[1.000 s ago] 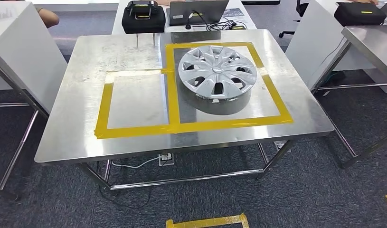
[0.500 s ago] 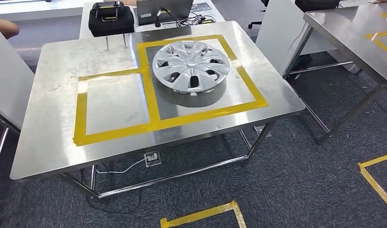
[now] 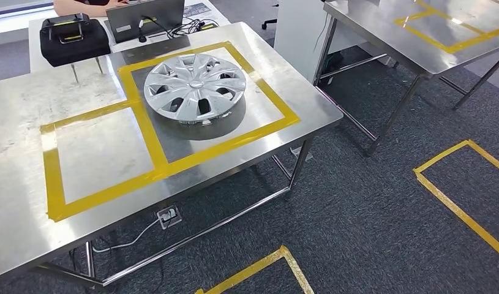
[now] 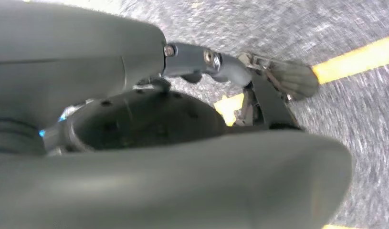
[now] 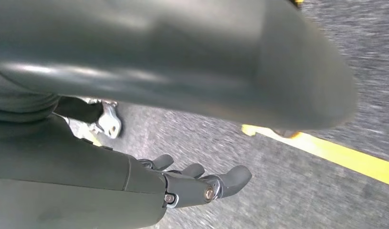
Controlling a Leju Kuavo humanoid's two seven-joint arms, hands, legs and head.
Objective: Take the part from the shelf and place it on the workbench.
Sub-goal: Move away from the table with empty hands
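Swinging right, your view slides off the table (image 3: 26, 226), both hands (image 5: 202, 183) hanging slack and holding nothing above the carpet, while the hubcap (image 3: 194, 87) sits flat in the taped square — light, stiff plastic, so grip its rim.

You see a round silver wheel cover (image 3: 194, 92) lying flat on the shiny metal workbench (image 3: 26, 104). Its face points up. It has curved spokes with dark gaps between them. It sits inside the bigger yellow tape square (image 3: 259, 89), close to that square's far left corner.
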